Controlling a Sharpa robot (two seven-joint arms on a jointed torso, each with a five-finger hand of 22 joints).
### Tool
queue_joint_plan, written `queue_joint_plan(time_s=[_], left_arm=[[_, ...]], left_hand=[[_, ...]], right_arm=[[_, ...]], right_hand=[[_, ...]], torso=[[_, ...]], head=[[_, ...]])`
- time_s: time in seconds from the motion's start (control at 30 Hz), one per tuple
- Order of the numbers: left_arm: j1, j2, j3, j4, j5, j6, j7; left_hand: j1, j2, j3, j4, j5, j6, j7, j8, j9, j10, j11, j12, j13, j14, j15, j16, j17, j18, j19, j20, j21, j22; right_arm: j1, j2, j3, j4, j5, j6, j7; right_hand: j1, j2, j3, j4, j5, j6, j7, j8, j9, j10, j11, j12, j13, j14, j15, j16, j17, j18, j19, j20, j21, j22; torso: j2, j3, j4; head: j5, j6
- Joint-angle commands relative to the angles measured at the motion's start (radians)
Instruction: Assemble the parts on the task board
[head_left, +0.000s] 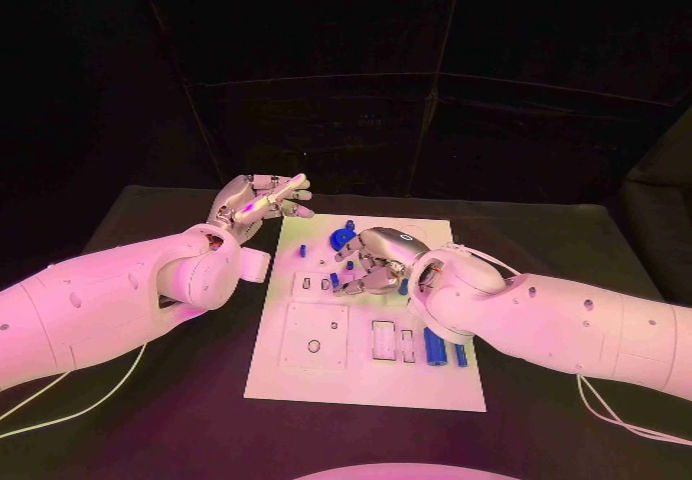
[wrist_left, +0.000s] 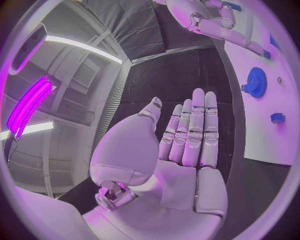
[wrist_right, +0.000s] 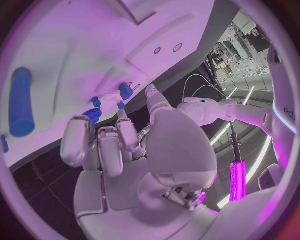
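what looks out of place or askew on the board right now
Nothing stands out. The task board lies flat on the table, the blue gear sits near its far edge, and two blue rods lie side by side. The right robot hand works over small parts; the left robot hand hangs open beside the board.

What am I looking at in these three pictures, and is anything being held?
A two-armed robot at a black table. One picture looks down from its head; the round ones come from cameras at each wrist. The white task board carries small blue parts, among them a blue gear and a blue cylinder. The left robot hand is raised beside the board, fingers straight, holding nothing. The right robot hand is over the board, fingers curled down at small blue parts; whether it grips one is unclear.
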Motion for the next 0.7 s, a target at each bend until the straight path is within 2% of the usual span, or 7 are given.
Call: queue_joint_plan(time_s=[0.03,0.17,0.27,0.33,0.47,0.63,0.7], left_arm=[[0.001,-0.004,0.001,0.001,-0.107,0.032,-0.098],[0.001,-0.013,0.001,0.004,-0.202,0.056,-0.208],[0.003,-0.025,0.001,0.013,-0.296,0.084,-0.310],[0.007,-0.030,0.001,0.019,-0.363,0.109,-0.395],[0.028,-0.032,0.001,0.026,-0.511,0.199,-0.597],[0.058,-0.010,0.001,0.026,-0.706,0.326,-0.839],[0.066,0.003,0.001,0.022,-0.754,0.363,-0.894]], left_hand=[[-0.012,0.000,-0.009,0.002,0.006,0.038,-0.024,0.010,0.003,0.067,-0.028,0.017,0.010,0.097,-0.034,0.051,0.045,0.006,0.068,-0.033,0.047,0.022],[-0.023,-0.005,-0.015,0.010,0.005,0.072,-0.057,0.014,0.006,0.154,-0.066,0.039,0.032,0.254,-0.084,0.181,0.147,0.005,0.188,-0.087,0.148,0.073],[-0.031,-0.013,-0.023,0.017,0.011,0.091,-0.080,0.020,0.014,0.216,-0.097,0.076,0.076,0.275,-0.114,0.688,0.628,0.002,0.272,-0.120,0.280,0.149],[-0.041,-0.011,-0.029,0.027,0.007,0.096,-0.087,0.032,0.023,0.239,-0.108,0.117,0.117,0.282,-0.120,0.901,0.854,-0.007,0.294,-0.131,0.381,0.249],[-0.073,-0.005,-0.051,0.059,0.008,0.088,-0.098,0.075,0.051,0.241,-0.118,0.256,0.248,0.291,-0.129,1.143,1.130,-0.044,0.336,-0.139,0.642,0.566],[-0.108,0.002,-0.135,0.119,0.005,0.078,-0.131,0.211,0.138,0.207,-0.135,0.698,0.670,0.316,-0.147,1.303,1.330,-0.079,0.391,-0.152,0.873,0.872],[-0.114,0.010,-0.159,0.139,0.009,0.058,-0.130,0.249,0.168,0.189,-0.144,0.783,0.758,0.320,-0.148,1.317,1.349,-0.094,0.426,-0.154,0.927,0.959]], right_arm=[[0.011,-0.035,0.001,0.030,0.102,-0.083,0.147],[0.036,-0.102,0.003,0.064,0.274,-0.088,0.199],[0.062,-0.153,0.005,0.083,0.385,-0.085,0.225],[0.079,-0.181,0.006,0.089,0.446,-0.082,0.238],[0.110,-0.226,0.006,0.088,0.539,-0.078,0.250],[0.136,-0.268,0.006,0.068,0.598,-0.073,0.248],[0.140,-0.276,0.006,0.061,0.605,-0.074,0.246]], right_hand=[[0.023,0.008,-0.030,0.023,0.006,-0.008,0.000,0.010,0.002,0.006,0.002,0.010,0.010,0.071,0.009,-0.004,0.101,-0.011,-0.003,0.009,-0.006,-0.005],[0.048,0.032,-0.030,0.023,0.023,0.026,-0.009,0.032,0.008,0.016,-0.006,0.022,0.022,0.065,0.003,-0.015,0.078,0.001,-0.032,0.006,-0.034,-0.066],[0.057,0.041,-0.028,0.019,0.026,0.030,-0.012,0.035,0.007,0.016,-0.008,0.023,0.022,0.064,0.001,-0.017,0.075,0.003,-0.036,0.003,-0.039,-0.076],[0.060,0.046,-0.028,0.018,0.027,0.033,-0.013,0.037,0.007,0.016,-0.009,0.023,0.022,0.062,0.000,-0.021,0.067,0.004,-0.040,0.002,-0.044,-0.085],[0.065,0.057,-0.028,0.013,0.029,0.041,-0.016,0.043,0.008,0.014,-0.013,0.020,0.019,0.059,-0.003,-0.028,0.053,0.008,-0.048,-0.001,-0.053,-0.103],[0.067,0.063,-0.028,0.012,0.030,0.044,-0.018,0.046,0.008,0.009,-0.014,0.014,0.012,0.055,-0.005,-0.034,0.039,0.010,-0.054,-0.002,-0.061,-0.117],[0.067,0.066,-0.029,0.011,0.030,0.045,-0.019,0.047,0.007,0.008,-0.015,0.012,0.010,0.054,-0.005,-0.037,0.034,0.011,-0.056,-0.003,-0.063,-0.121]], torso=[[-0.002,-0.0006,0.0005],[-0.010,0.0045,-0.0013],[-0.018,0.0096,-0.0040],[-0.023,0.0123,-0.0051],[-0.033,0.0165,-0.0083],[-0.046,0.0245,-0.0109],[-0.049,0.0276,-0.0105]], head=[[0.001,0.008],[0.005,0.006],[0.008,0.007],[0.009,0.004],[0.011,0.005],[0.019,0.001],[0.020,-0.002]])
